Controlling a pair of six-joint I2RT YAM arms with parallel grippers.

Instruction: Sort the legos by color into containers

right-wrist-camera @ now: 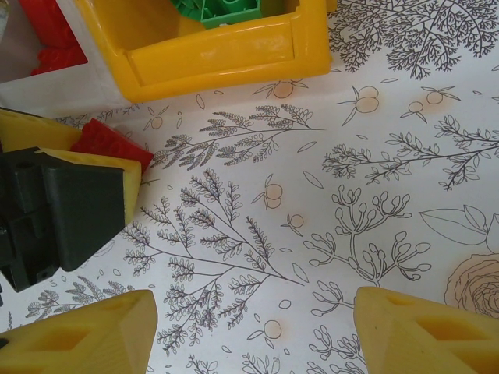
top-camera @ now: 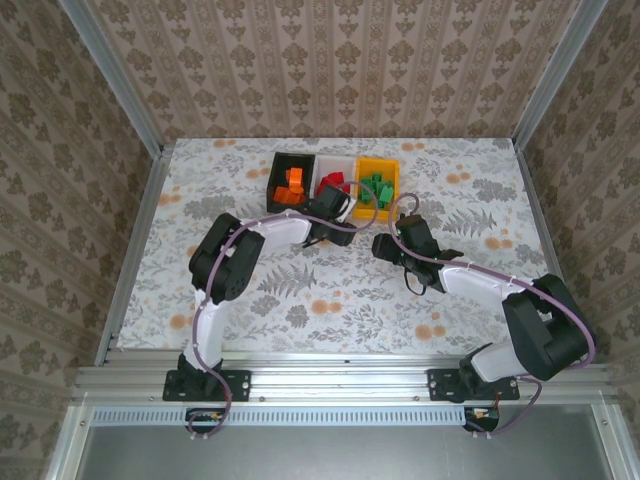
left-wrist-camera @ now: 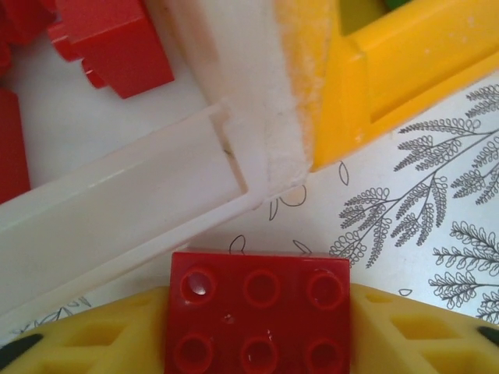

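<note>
Left wrist: pinching a glossy studded red brick [left-wrist-camera: 260, 312] in left gripper [left-wrist-camera: 257, 335], beside white bin [left-wrist-camera: 156, 187] corner, with right gripper [right-wrist-camera: 253, 331] spread.

Floral-patterned table [top-camera: 330, 300] — black bin [top-camera: 292, 157], white bin [top-camera: 335, 160], yellow bin [top-camera: 378, 161] in a row toward its back

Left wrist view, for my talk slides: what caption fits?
Left gripper holds a red brick just outside a corner of the white bin, with the yellow bin adjoining.
</note>
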